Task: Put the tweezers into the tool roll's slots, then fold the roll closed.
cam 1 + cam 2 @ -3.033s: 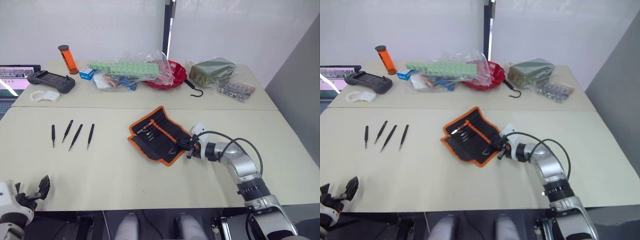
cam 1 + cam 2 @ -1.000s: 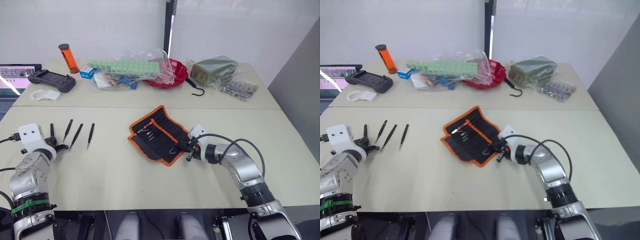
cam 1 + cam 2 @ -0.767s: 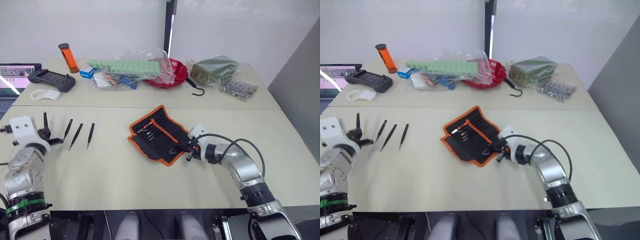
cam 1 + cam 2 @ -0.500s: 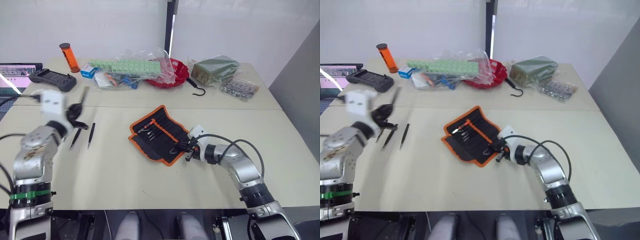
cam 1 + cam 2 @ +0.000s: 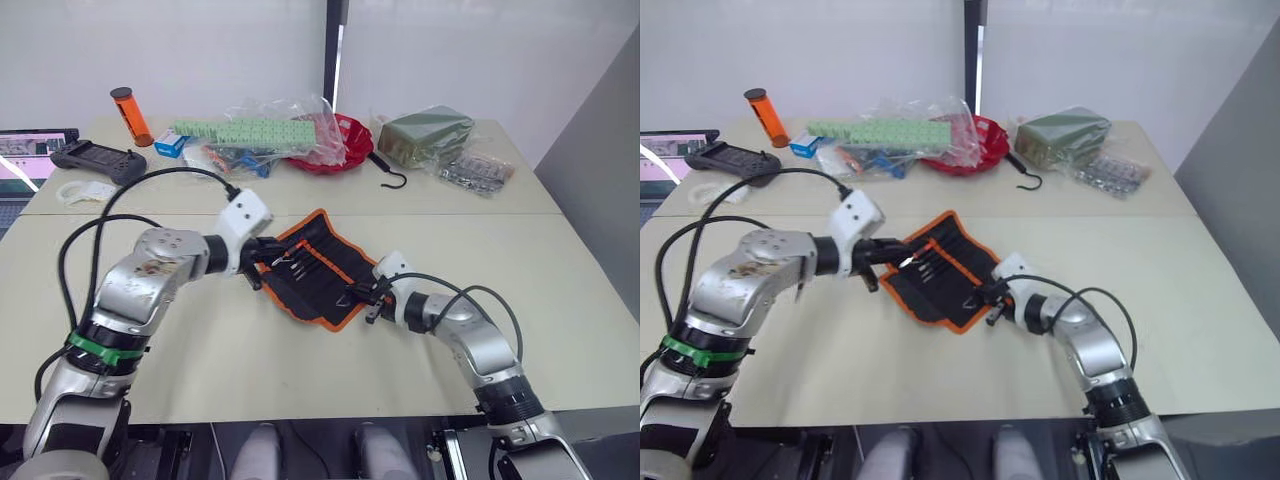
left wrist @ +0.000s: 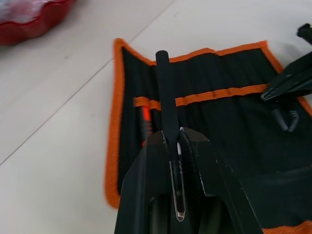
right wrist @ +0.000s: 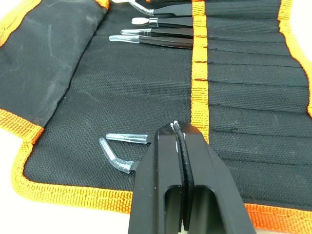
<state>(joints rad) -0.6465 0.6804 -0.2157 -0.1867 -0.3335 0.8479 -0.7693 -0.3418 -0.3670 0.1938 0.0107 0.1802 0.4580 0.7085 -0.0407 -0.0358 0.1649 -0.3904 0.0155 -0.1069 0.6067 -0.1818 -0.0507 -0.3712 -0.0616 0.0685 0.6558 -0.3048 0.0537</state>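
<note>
Since half a second ago my left arm has swung across from the loose tweezers to the tool roll (image 5: 318,266), which lies open on the tabletop (image 5: 560,300), carrying one pair of tweezers (image 6: 168,112) with it. Left end effector (image 5: 262,252) is clenched on that pair, which sticks out forward past the fingertips, hanging over the roll's left end. The slots (image 7: 243,78) run across the roll under the orange stripe (image 6: 214,94); several near this end already hold tools. Judged from the wrist view, the tweezers' long axis lies roughly across that stripe, so it looks close to in line with the pockets, and the next move turns on dropping the leading end into a free slot mouth. Right end effector (image 5: 372,301) is clamped shut at the roll's opposite edge, apparently pinning the fabric rather than carrying anything. Left arm is the one placed for insertion.
</note>
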